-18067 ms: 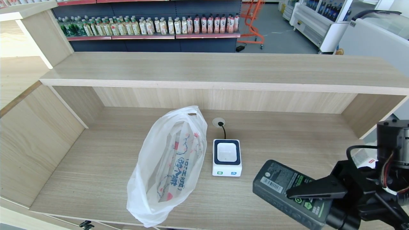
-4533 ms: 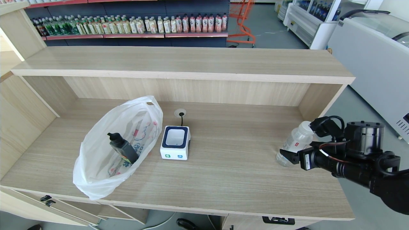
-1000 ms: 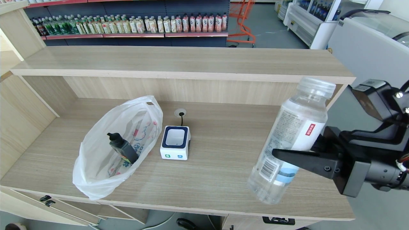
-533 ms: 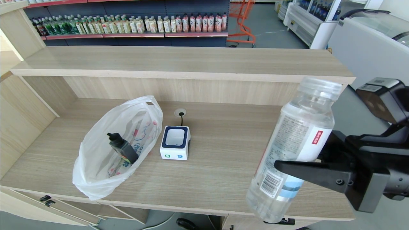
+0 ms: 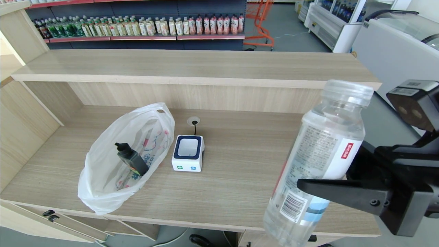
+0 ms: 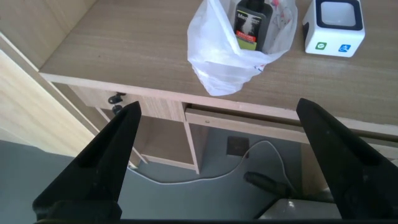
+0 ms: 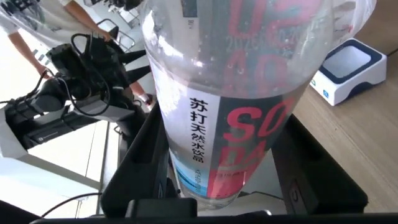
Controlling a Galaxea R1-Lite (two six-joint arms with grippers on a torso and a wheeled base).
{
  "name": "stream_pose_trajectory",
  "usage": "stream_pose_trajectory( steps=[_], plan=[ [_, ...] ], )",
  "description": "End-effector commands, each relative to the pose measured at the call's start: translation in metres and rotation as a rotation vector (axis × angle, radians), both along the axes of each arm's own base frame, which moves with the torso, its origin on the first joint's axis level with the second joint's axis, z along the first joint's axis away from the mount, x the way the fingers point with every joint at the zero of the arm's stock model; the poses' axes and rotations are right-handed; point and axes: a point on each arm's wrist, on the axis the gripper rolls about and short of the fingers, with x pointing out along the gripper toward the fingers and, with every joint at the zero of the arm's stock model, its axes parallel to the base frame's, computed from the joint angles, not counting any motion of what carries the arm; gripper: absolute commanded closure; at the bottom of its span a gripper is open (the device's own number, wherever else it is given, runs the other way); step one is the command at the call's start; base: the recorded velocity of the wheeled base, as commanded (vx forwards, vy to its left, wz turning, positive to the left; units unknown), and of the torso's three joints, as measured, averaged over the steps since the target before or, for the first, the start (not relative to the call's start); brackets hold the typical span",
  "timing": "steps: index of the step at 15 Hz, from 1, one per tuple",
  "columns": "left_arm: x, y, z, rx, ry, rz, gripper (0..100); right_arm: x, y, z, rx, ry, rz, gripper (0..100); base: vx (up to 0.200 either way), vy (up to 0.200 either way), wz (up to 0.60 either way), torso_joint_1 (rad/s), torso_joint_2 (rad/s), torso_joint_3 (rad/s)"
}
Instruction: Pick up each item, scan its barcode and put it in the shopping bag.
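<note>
Clear plastic bottle (image 5: 319,161) with a white label stood slightly tilted at the lower right of the head view. The right gripper (image 5: 320,183) was clamped on its lower half, and the barcode faced the camera. At the left, a white shopping bag (image 5: 99,192) lay open on the wooden counter (image 5: 233,171) with a dark bottle (image 5: 132,160) inside and the scanner (image 5: 188,153) just beside it. The left gripper (image 6: 214,168) hung off the counter's near edge, fingers spread wide, holding nothing.
</note>
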Motion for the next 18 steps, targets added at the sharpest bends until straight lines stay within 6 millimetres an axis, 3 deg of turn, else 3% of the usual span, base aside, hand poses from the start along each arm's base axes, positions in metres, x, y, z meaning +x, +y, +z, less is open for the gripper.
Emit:
stream_pose_trajectory(
  steps=[1, 4, 18],
  plan=[
    [0.0, 0.0, 0.0, 0.0, 0.002, 0.001, 0, -0.001, -0.001, 0.001, 0.0, 0.021, 0.006, 100, 0.0, 0.0, 0.0, 0.0, 0.0, 0.0],
    [0.0, 0.0, 0.0, 0.0, 0.002, 0.001, 0, -0.003, -0.003, 0.009, 0.041, 0.116, 0.002, 100, 0.0, 0.0, 0.0, 0.0, 0.0, 0.0],
    [0.0, 0.0, 0.0, 0.0, 0.002, 0.001, 0, -0.007, -0.023, 0.011, 0.057, 0.095, -0.024, 100, 0.0, 0.0, 0.0, 0.0, 0.0, 0.0]
  ],
)
